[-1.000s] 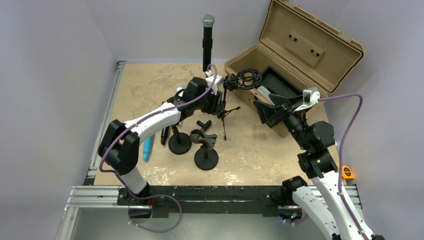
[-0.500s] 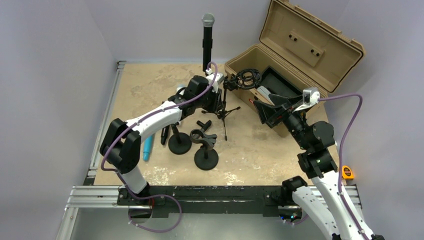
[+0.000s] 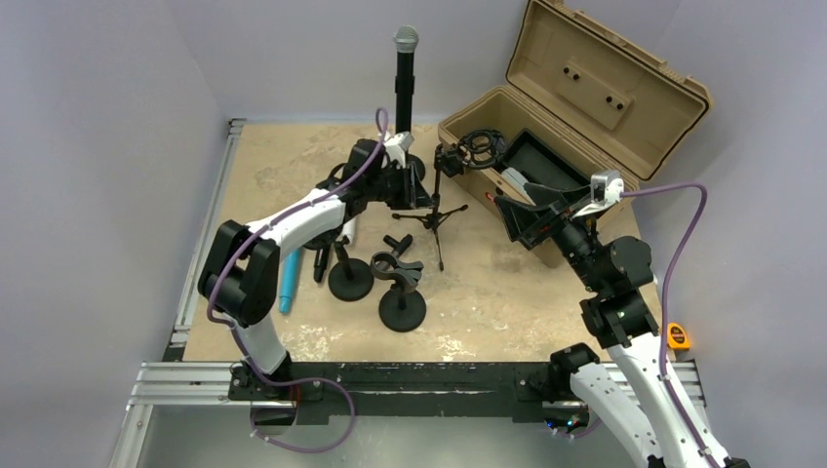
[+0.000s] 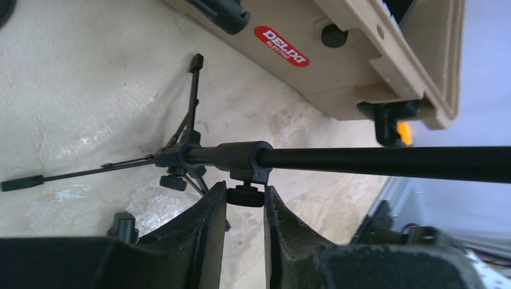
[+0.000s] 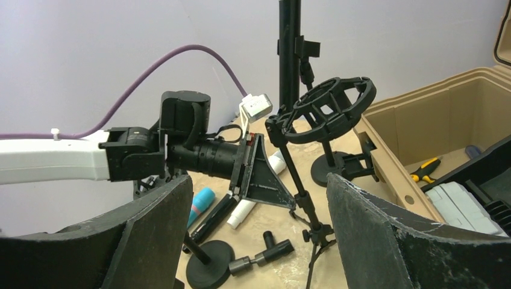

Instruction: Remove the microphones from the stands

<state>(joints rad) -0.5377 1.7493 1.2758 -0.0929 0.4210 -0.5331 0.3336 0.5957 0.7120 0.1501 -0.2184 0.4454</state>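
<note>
Microphone (image 3: 404, 88): rigid, smooth barrel, likely top-heavy; we'd grip mid-barrel. Left tool (image 4: 246, 205) pinched on stand knob (image 4: 245, 195); right tool (image 5: 259, 180) wide open, empty.

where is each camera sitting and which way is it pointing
top external: above and behind the arms, looking down at the table, mic and case; left arm and right arm show.
left wrist: on the left arm, looking along the left gripper, shut on the knob of a stand; its fingers and part of the right arm show.
right wrist: on the right arm, facing the left arm past the open right gripper.
shared: top and left wrist both show the case.
</note>
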